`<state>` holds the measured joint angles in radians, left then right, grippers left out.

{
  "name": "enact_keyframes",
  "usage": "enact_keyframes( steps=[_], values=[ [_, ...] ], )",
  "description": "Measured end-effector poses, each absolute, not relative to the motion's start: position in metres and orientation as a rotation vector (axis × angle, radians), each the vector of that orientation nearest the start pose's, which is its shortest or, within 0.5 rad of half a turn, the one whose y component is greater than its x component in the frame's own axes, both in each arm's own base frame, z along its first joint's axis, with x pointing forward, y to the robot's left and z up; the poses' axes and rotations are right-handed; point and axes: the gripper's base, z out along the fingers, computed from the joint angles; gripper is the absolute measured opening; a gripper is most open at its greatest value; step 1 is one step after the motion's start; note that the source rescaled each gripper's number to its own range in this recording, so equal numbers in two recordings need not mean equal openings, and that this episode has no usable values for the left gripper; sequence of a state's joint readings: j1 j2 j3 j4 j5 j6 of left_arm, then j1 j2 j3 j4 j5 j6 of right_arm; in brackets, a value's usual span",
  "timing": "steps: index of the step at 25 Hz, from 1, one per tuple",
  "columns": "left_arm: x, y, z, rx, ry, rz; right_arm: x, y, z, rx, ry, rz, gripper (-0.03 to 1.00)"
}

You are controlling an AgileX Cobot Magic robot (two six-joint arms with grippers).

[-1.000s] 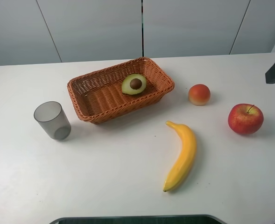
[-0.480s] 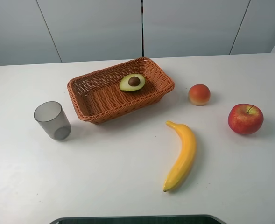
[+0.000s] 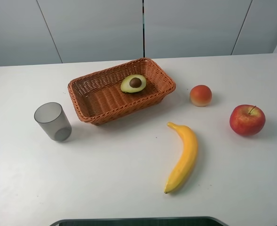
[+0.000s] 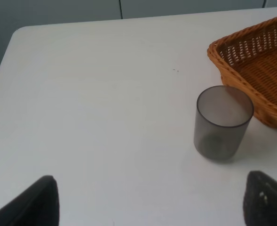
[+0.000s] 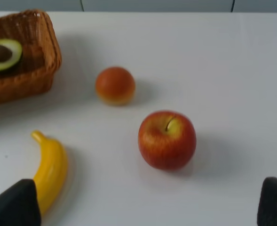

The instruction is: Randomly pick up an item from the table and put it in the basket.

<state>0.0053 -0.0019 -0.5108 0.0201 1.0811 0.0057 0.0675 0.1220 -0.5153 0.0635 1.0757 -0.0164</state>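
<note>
In basket (image 3: 100, 96), toward far right corner: halved avocado (image 3: 133, 84), pit up. Placement step apparently complete. Both grippers (image 4: 147, 200) (image 5: 143, 207) spread wide, empty; next, only retreat.

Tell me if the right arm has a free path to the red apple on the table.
Probably yes. The right hand is open and empty, and the red apple sits alone on bare table ahead of it, well apart from the peach and the banana.

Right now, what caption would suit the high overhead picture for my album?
Halved avocado resting in the wicker basket; cup, banana, peach and apple remain on the white table.
</note>
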Motion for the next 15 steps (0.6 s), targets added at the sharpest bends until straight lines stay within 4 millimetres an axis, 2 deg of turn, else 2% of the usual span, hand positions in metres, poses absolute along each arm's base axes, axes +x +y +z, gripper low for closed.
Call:
enact_keyframes(
  steps=[8,15],
  values=[
    [-0.007,0.002,0.279,-0.007,2.052,0.027,-0.007,0.004,0.278,-0.091,2.066,0.103,1.00],
    [-0.007,0.002,0.279,-0.007,2.052,0.027,-0.007,0.004,0.278,-0.090,2.062,0.094,1.00]
  ],
)
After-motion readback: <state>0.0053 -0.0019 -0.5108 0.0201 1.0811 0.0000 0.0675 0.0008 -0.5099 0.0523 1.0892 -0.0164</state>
